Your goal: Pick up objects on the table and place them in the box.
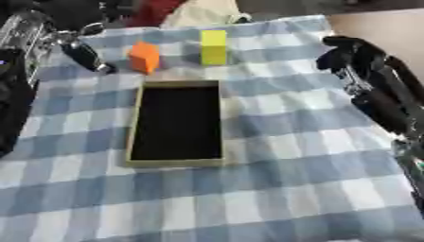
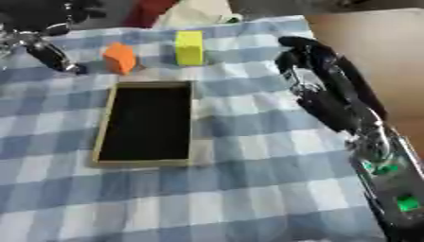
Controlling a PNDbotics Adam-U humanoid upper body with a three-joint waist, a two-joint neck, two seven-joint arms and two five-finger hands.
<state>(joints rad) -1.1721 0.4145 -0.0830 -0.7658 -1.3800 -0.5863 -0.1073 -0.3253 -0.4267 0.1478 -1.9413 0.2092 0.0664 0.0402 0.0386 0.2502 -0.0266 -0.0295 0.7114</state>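
The box lies open on the checked cloth, its long axis running near to far. Right of it the right hand hovers, fingers curled, holding nothing. Beyond the box stand an orange block and an upright yellow block. Far left, the left hand points its fingers toward the orange block; I cannot tell their state.
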